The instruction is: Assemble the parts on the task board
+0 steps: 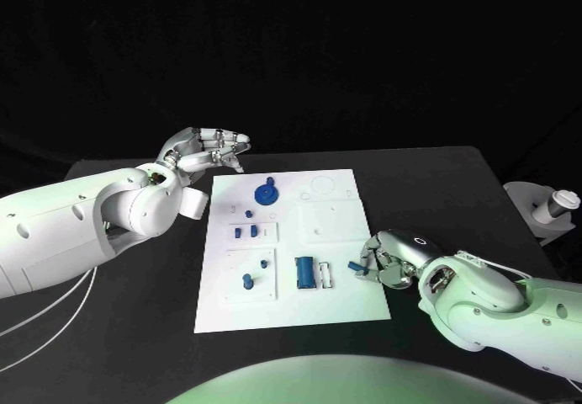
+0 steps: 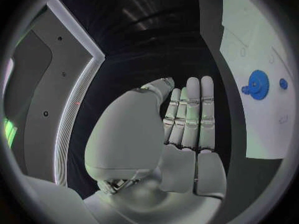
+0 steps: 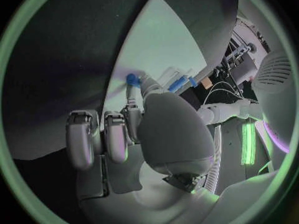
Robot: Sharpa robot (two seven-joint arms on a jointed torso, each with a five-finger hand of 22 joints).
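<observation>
Right hand [image 1: 390,259]: nearest me, at the task board's right edge toward its near end; I see it pinching a small blue part [image 1: 357,268] in its fingertips, just over the board's margin.
Same pinch, right wrist view: the small blue part [image 3: 132,79] sits at the fingertips against the white board.
Task board [image 1: 346,303]: white plate lying flat mid-tabletop.
Near parts: a blue block [image 1: 304,273] stands just left of the right hand; small blue pieces [image 1: 251,279] sit in the near-left recess.
Middle: blue pegs [image 1: 249,230] in a recess on the left side.
Far: a blue gear [image 1: 266,194] lies near the far-left corner.
Left hand [image 1: 208,151]: beyond that corner, off the board over the black tabletop [image 1: 425,181]; I see the fingers straight and side by side, holding nothing.
</observation>
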